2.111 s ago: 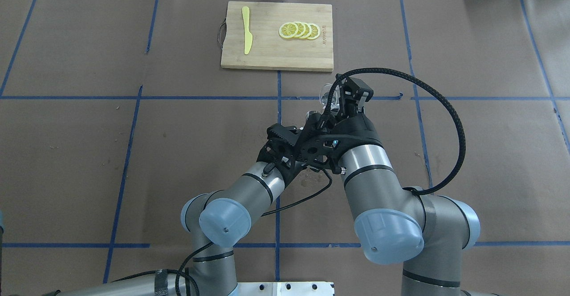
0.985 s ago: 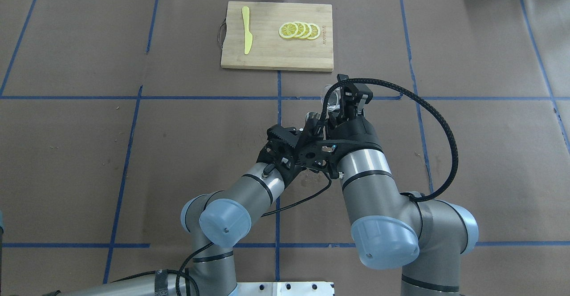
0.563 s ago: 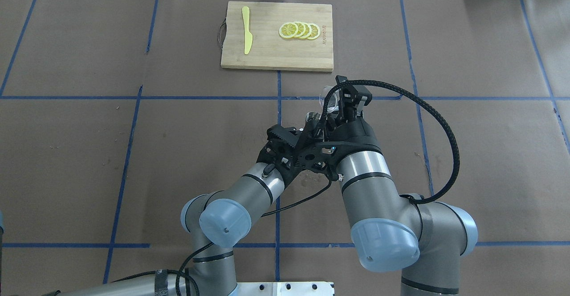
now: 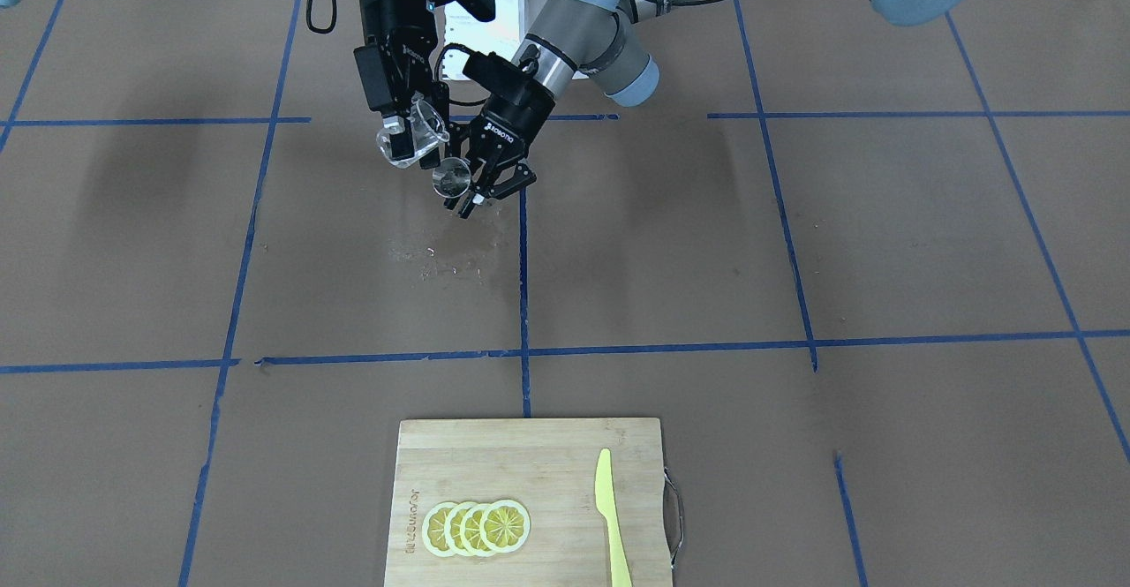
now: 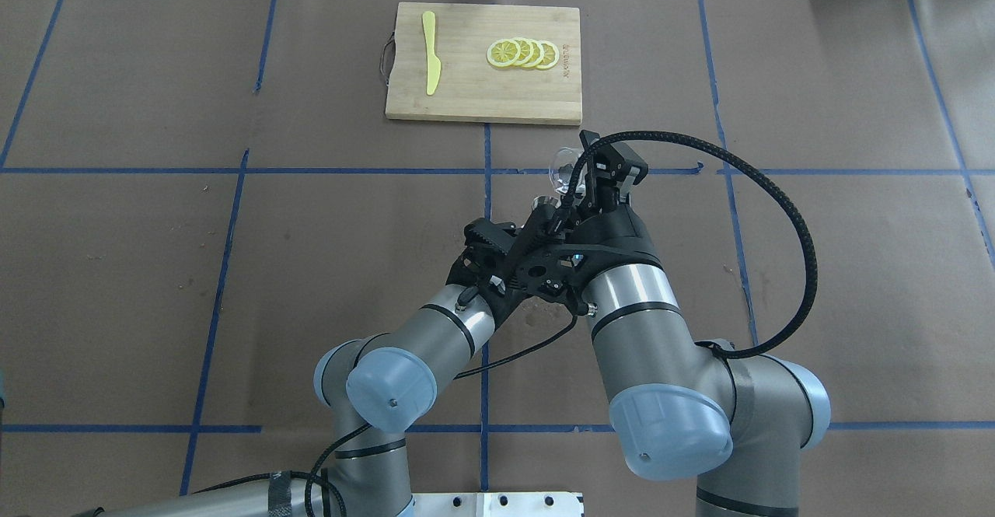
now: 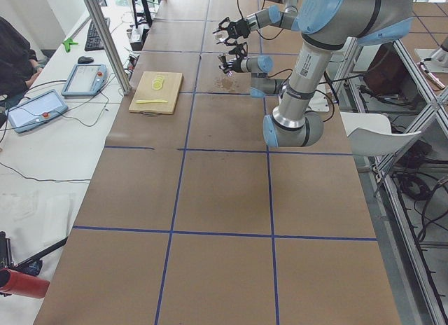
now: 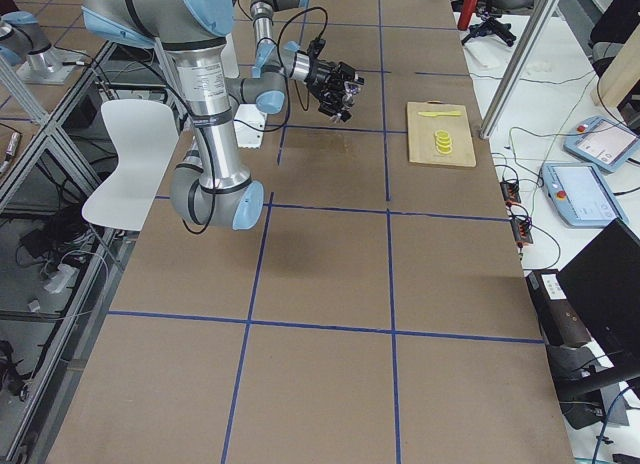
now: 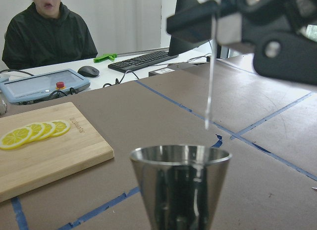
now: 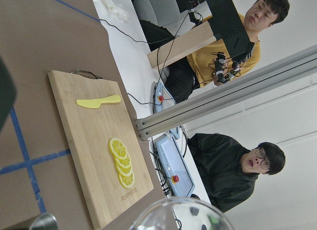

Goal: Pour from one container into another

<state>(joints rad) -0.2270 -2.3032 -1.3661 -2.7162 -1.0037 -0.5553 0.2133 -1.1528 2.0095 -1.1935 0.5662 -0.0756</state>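
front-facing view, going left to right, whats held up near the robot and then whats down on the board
Up top: clear glass → metal jigger. On the cutting board: lemon slices → yellow knife → metal handle.

A wooden board (image 5: 482, 93) lies on the brown table (image 5: 116, 284). Four lemon slices (image 5: 522, 53) sit on it in a row, overlapping. A yellow knife (image 5: 430, 52) lies on the board too, apart from the slices. Blue tape lines (image 5: 116, 169) cross the table

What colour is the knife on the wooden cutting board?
Pale yellow; the plastic knife shows best overhead.
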